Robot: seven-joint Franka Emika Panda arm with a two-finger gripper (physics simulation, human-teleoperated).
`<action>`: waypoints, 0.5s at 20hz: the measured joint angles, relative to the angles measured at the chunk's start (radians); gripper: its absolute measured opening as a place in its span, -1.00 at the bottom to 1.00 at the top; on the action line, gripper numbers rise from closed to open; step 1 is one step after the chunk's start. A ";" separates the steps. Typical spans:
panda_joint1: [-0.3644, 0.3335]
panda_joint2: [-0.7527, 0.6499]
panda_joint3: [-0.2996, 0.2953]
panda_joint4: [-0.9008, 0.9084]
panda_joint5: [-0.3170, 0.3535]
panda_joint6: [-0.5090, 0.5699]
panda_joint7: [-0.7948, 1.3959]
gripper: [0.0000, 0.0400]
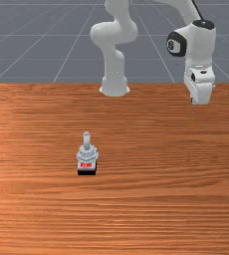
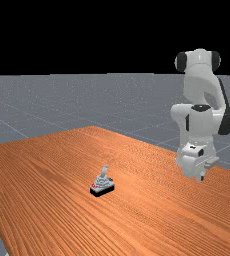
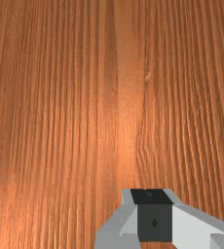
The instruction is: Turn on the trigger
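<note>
Nearest the front cam: 1 small joystick (image 1: pixel 87 154), upright on the surface (image 1: pixel 151 209). It's approx. midway btwn the surface's back edge & the front view's bottom, a bit toward the front view's left. Its black base (image 1: pixel 86 173) sits flat on the wood; the grey ribbed boot (image 1: pixel 87 153) narrows up to a grey stick (image 1: pixel 86 139). There's a red mark (image 1: pixel 86 165) on the side facing the front cam. In the far view the joystick is below the surface's far corner, well in from the edges, w/ the stick leaning slightly to the far view's right.

The gripper (image 2: pixel 202 176) is well apart from the joystick. In the front view it's off to the front view's right, near the surface's back edge; in the far view it's over by the long edge that runs from the far corner to the far view's right. Wrist view: 2 fingers (image 3: pixel 145 219) drawn narrow, tips together, pointing down at bare wood grain. Height over the wood: can't tell.

The arm (image 1: pixel 114 45) is white & grey w/ black joint caps. Its foot stands at the surface's back edge, approx. mid-width in the front view. Behind the surface: grey floor (image 1: pixel 37 40) w/ pale grid lines, & in the far view a black backdrop (image 2: pixel 77 35) above it.
</note>
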 joint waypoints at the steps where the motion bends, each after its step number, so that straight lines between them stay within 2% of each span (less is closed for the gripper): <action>1: 0.049 -0.039 -0.026 -0.053 -0.179 0.023 0.184 -1.00; 2: 0.058 -0.075 -0.012 -0.103 -0.179 0.039 0.207 -1.00; 3: 0.061 -0.105 0.011 -0.131 -0.098 0.000 0.108 -1.00; 4: 0.103 -0.089 0.026 -0.084 -0.240 -0.195 0.333 -1.00; 6: 0.144 -0.140 0.083 -0.136 -0.255 -0.264 0.423 -1.00; 7: 0.149 -0.175 0.104 -0.181 -0.238 -0.236 0.437 -1.00; 8: 0.168 -0.171 0.120 -0.168 -0.255 -0.295 0.473 -1.00; 9: 0.165 -0.280 0.105 -0.322 -0.114 -0.037 0.296 -1.00; 10: 0.173 -0.291 0.103 -0.341 -0.072 -0.008 0.311 -1.00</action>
